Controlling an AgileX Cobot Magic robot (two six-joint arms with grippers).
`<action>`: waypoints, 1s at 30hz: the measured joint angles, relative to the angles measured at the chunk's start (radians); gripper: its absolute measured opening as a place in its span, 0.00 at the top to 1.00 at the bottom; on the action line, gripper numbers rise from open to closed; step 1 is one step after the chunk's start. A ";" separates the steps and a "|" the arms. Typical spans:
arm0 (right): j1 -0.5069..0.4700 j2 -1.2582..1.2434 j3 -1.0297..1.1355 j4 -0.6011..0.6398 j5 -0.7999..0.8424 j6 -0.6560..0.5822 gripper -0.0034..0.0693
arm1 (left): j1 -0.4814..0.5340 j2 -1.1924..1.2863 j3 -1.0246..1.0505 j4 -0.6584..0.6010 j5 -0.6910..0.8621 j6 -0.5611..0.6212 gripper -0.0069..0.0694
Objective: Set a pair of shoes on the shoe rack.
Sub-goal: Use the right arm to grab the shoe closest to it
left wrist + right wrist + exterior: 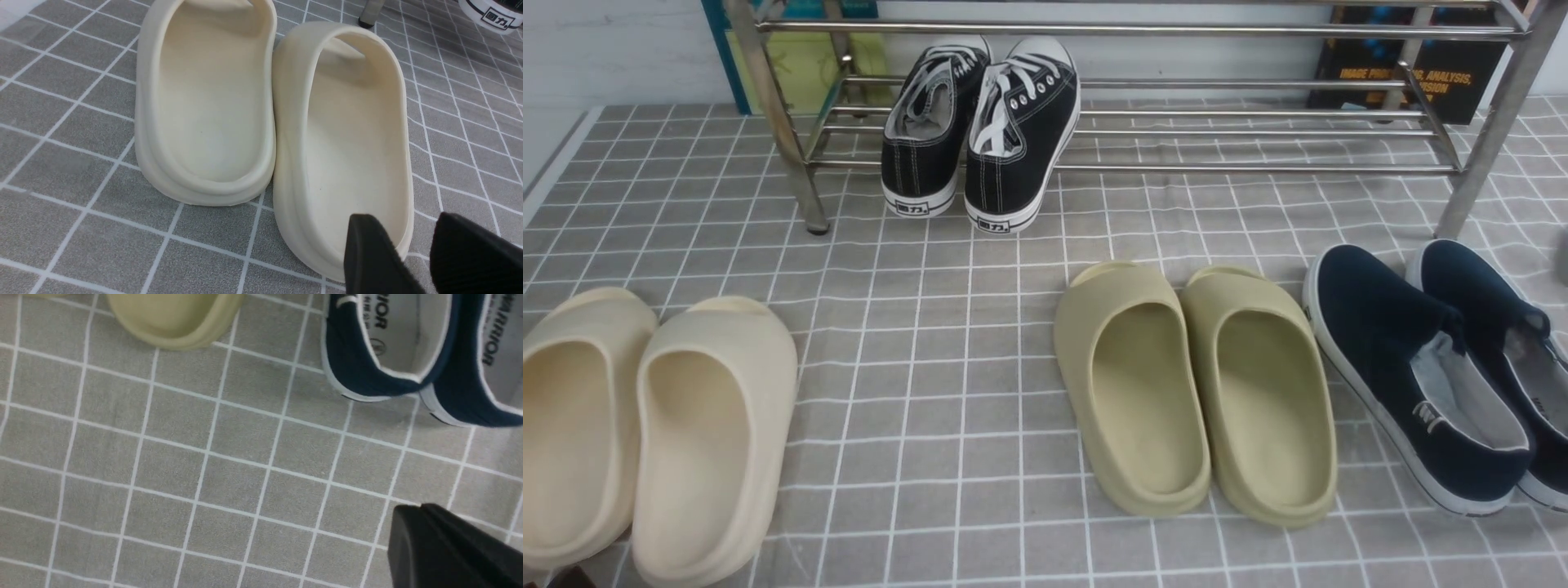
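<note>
Front view: pair of shoes, navy slip-ons, sits on the counter in front of the shoe rack, below its right corner post, not on any shelf yet
- The two lie side by side, apparently touching. Toes point toward the rack, heels toward the robot; long axis runs heel to toe, skewed so the toes lean toward the rack's middle
- Left hand: jaws apart, gripping nothing, over the heel of a cream slide, off the rack's left end
- Right hand: only a dark mass shows; jaws nearly closed. It hangs over bare cloth, short of the navy heels

Likely risks:
- Olive slides lie just beside the navy pair; a drift toward the rack's middle could catch the wrong shoe
- Soft canvas collar may fold in a pinch and slip
- Lifting one shoe may drag its twin
- Right post stands near the toes; a straight push could strike it
- Black lace-ups fill the rack's left part, half hanging off; bars could let a sole tip
</note>
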 joint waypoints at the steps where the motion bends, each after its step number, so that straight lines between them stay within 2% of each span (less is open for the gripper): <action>1: 0.003 0.042 -0.018 0.002 -0.009 -0.001 0.84 | 0.000 0.000 0.000 0.000 0.000 0.000 0.60; 3: 0.005 0.098 -0.041 0.002 -0.024 -0.001 0.78 | 0.000 0.000 0.000 0.000 0.000 0.000 0.60; 4: 0.005 0.157 -0.057 0.002 -0.064 -0.002 0.68 | 0.000 0.000 0.000 0.000 0.000 0.000 0.60; 7: 0.005 0.244 -0.061 -0.011 -0.146 -0.004 0.53 | 0.000 0.000 0.000 0.000 0.000 0.000 0.60; 8: 0.005 0.257 -0.061 -0.011 -0.152 -0.004 0.52 | 0.000 0.000 0.000 0.000 0.000 0.000 0.60; 9: 0.005 0.309 -0.061 -0.026 -0.204 -0.004 0.43 | 0.000 0.000 0.000 0.000 0.000 0.000 0.60; 14: 0.005 0.450 -0.066 -0.047 -0.268 -0.005 0.36 | 0.000 0.000 0.000 0.000 0.000 0.000 0.60; 18: 0.005 0.528 -0.066 -0.049 -0.274 -0.005 0.46 | 0.000 0.000 0.000 0.000 0.000 0.000 0.60; 21: 0.005 0.553 -0.067 -0.050 -0.273 -0.005 0.67 | 0.000 0.000 0.000 0.000 0.000 0.000 0.60; 23: 0.006 0.553 -0.067 -0.045 -0.269 -0.005 0.75 | 0.000 0.000 0.000 0.000 0.000 0.000 0.60; 24: 0.006 0.545 -0.070 -0.041 -0.263 -0.004 0.85 | 0.000 0.000 0.000 0.000 0.000 0.000 0.60; 25: 0.007 0.535 -0.075 -0.038 -0.251 -0.002 0.89 | 0.000 0.000 0.000 0.000 0.000 0.000 0.60; 30: 0.017 0.438 -0.124 -0.016 -0.163 0.006 0.90 | 0.000 0.000 0.000 0.000 0.000 0.000 0.60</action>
